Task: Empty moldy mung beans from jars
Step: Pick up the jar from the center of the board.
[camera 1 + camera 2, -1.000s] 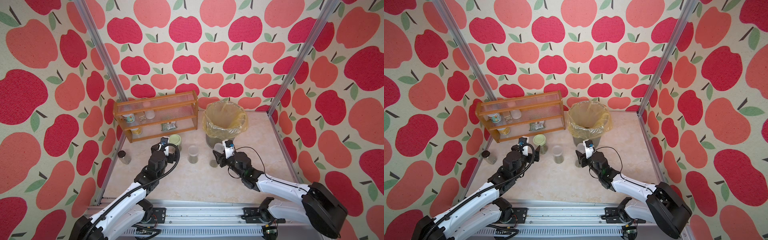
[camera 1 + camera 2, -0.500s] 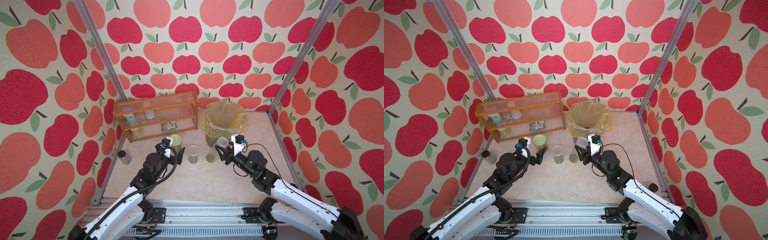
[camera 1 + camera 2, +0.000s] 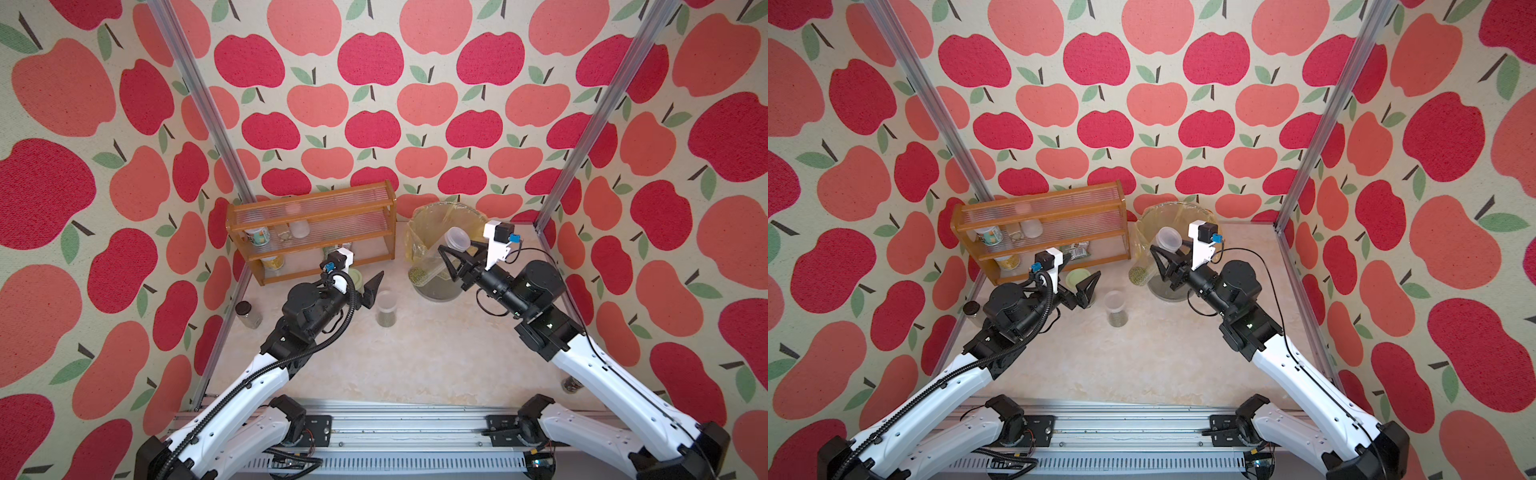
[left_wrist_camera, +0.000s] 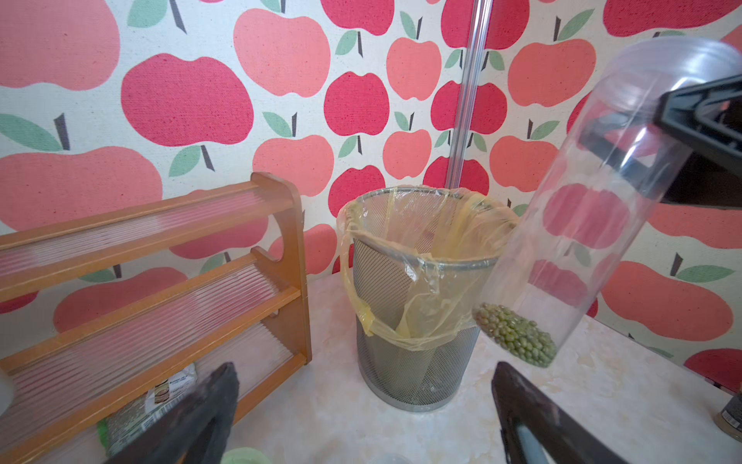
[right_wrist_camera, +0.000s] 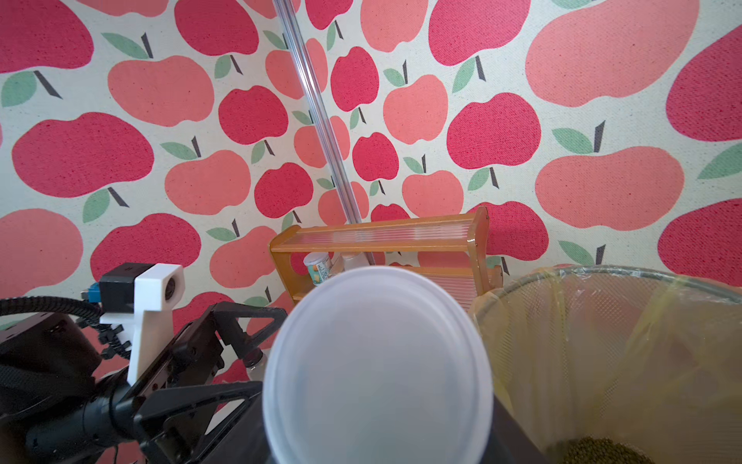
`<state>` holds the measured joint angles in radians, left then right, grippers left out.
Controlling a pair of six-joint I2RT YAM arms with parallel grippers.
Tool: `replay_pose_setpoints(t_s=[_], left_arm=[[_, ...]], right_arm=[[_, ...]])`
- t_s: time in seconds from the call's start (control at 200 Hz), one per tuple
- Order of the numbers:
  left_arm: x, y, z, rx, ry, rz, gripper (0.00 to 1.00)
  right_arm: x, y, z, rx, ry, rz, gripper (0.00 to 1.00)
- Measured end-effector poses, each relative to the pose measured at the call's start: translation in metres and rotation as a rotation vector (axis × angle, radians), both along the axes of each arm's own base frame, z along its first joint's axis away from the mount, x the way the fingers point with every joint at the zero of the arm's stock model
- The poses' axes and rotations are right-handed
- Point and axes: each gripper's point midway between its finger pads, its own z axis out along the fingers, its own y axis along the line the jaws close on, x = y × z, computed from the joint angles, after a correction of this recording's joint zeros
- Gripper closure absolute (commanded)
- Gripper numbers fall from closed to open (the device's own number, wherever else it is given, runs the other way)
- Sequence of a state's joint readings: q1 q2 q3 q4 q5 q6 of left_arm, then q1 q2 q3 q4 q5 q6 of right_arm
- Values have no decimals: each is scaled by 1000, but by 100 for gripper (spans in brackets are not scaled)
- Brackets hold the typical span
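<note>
the right claw (image 3: 459,251) is gripping the tall jar (image 3: 430,264) and lifting it off the bench (image 3: 415,353) to the bin (image 3: 440,206) for tipping.

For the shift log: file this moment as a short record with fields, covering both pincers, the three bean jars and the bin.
right pincer: shut on the tall tube jar, held tilted next to the mesh bin, lid on
mung beans: lying at the tube's lower end
left pincer: open, empty, by the green-lidded jar
short cylinder jar: upright on the table, beans inside
bin: yellow bag liner, beside the wooden rack
</note>
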<state>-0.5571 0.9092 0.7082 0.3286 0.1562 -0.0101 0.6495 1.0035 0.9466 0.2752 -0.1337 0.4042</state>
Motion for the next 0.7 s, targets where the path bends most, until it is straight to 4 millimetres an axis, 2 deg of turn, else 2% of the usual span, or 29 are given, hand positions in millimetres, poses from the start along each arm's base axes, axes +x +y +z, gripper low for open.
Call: replay_pose_setpoints(t_s=[0.12,0.33,0.535,0.7], left_arm=[[5,-17,9,-4,-15,-68,0],[14,-60,15,26,-28,-244,0],[20,-102,3,81,-27,-378,5],[23,-122,0,105,-42,-433,6]], right_arm=[[12,-4,10,45,33,7,47],[24,-9,25,157,85,55,47],[34,-17,29,254,148,93,47],[33,-19,32,291,171,121,46]])
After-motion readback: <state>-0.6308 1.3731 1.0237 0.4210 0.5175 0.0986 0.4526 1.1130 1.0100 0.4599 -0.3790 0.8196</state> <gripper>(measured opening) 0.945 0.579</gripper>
